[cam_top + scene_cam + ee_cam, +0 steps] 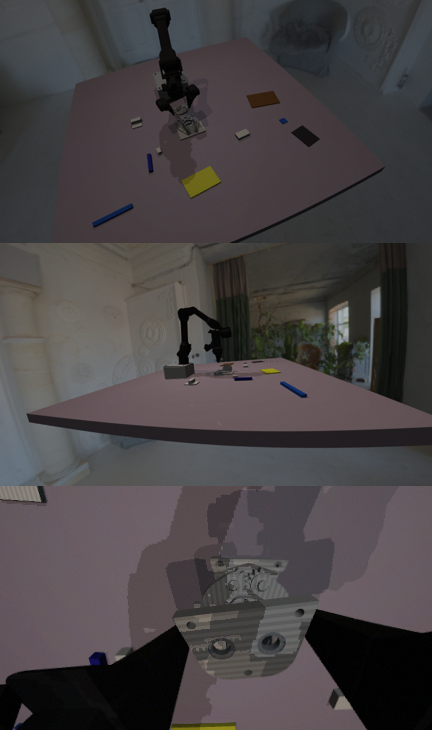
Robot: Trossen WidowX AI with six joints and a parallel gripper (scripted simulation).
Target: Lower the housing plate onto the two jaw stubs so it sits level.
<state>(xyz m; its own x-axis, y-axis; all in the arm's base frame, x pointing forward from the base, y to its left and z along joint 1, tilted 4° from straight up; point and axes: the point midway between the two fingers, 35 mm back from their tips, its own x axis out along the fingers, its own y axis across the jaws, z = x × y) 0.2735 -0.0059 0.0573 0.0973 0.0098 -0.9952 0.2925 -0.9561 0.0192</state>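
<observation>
My gripper point(181, 111) point(241, 619) is shut on the grey housing plate point(181, 108) point(245, 661), its fingers at the plate's two sides. The plate has two large ringed holes and hangs above the table. In the exterior view the gripper point(218, 361) points down. The pale base point(193, 134) point(212, 596) with the geared jaws lies on the table below. Two round jaw stubs point(233, 585) point(262, 585) show beyond the plate's edge in the wrist view, out of line with its holes. The plate is apart from the base and hides much of the jaws there.
A small white cube point(159, 151) and a dark blue bar point(149, 163) point(243, 378) lie near the base. A stepped white piece point(136, 122) point(191, 382), a white block point(242, 134) and a yellow panel point(201, 181) lie around it. An orange panel point(263, 99) is farther off.
</observation>
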